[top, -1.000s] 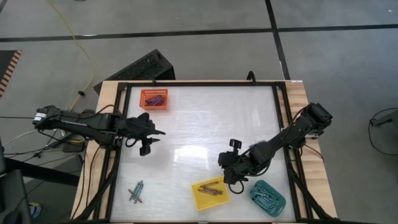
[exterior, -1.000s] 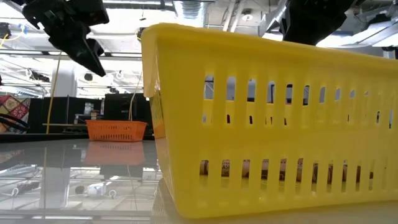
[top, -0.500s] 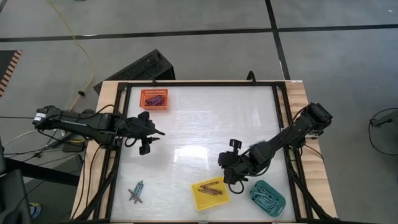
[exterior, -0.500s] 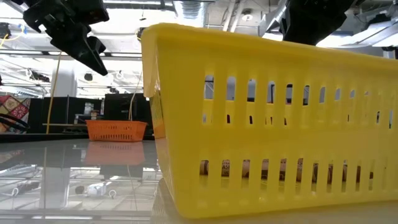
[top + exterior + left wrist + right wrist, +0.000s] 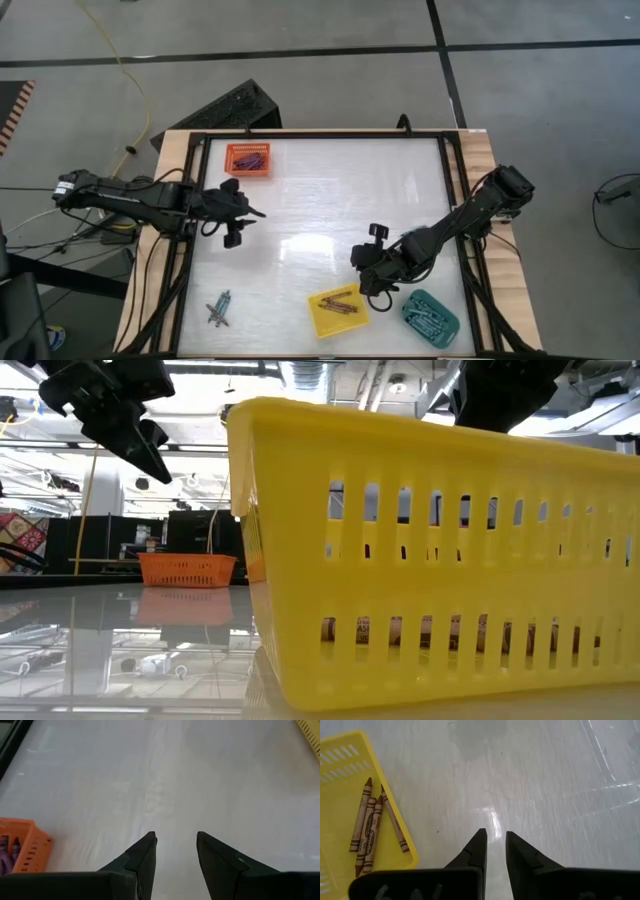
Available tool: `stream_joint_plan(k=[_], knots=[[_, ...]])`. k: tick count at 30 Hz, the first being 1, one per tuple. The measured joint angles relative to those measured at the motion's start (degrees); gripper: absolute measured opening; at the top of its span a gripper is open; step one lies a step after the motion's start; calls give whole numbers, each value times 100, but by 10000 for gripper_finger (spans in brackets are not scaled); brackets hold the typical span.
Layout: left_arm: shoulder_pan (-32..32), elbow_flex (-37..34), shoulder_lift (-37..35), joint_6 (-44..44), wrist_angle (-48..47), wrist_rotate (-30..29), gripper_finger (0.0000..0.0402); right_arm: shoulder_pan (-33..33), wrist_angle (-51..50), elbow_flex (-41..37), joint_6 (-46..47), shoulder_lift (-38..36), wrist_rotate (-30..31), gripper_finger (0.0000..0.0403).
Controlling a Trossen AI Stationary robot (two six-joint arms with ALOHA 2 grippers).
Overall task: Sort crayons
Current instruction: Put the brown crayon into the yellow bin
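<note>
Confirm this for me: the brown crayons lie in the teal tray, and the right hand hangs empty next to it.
Not quite. The brown crayons lie in the yellow tray, not the teal one, as the right wrist view shows. The rest stands: the right hand is empty, over bare table beside that tray.

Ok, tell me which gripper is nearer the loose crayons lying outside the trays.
Left. The left gripper hangs over the table's left side, some way behind the loose crayons near the front-left corner. The right gripper sits farther away, beside the yellow tray.
</note>
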Motion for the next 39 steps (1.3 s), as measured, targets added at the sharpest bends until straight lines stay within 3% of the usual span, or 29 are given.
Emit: stream_joint_plan(k=[39], knots=[[2, 0, -1, -160, -223, -41, 132, 0, -2, 0, 0, 0, 0, 64]])
